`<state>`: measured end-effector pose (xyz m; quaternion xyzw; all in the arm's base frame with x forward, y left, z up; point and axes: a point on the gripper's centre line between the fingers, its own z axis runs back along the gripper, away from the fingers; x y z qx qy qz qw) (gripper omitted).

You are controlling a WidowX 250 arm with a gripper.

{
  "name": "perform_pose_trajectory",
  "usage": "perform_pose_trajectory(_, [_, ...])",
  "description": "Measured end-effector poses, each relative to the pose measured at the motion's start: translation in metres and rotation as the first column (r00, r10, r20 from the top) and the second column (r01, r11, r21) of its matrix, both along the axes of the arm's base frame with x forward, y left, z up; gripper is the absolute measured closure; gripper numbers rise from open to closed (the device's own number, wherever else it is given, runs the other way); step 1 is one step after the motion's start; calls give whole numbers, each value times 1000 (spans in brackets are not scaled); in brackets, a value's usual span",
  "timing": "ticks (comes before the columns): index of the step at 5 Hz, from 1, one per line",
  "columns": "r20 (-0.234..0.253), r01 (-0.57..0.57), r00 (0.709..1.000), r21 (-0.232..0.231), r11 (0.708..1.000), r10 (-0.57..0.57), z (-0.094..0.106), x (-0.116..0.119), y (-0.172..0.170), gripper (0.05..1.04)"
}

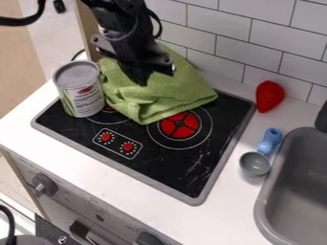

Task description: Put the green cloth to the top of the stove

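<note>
Green cloth bunched beneath the hand, on the black stove.
The hand points down at the cloth's folds; whether it is spread, pressed together or pinching, I cannot tell. The soft, textured fabric lies in uneven creases, its longer spread slanting from upper left of the hand to a rounded corner at lower right, another corner pointing toward the camera over the edge of a red burner. Left of the hand, a cylindrical can stands upright just beside the cloth. Nearer the camera, smooth black surface runs past the red knobs to the stove's grey rim. Well right of the hand, a red strawberry shape rests on the white bench.
</note>
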<state>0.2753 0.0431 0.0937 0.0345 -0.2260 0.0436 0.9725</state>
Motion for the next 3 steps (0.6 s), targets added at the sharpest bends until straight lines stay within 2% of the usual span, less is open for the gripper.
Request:
perform_pose_trajectory(1, [-65, 48, 997, -27, 999, -49, -4, -27, -10, 1031])
perform_pose_trajectory(2, [-160, 74, 984, -57, 996, -82, -12, -48, 1, 1031])
perform_pose_trajectory(3, [-216, 59, 974, -83, 995, -75, -17, -69, 21, 1018])
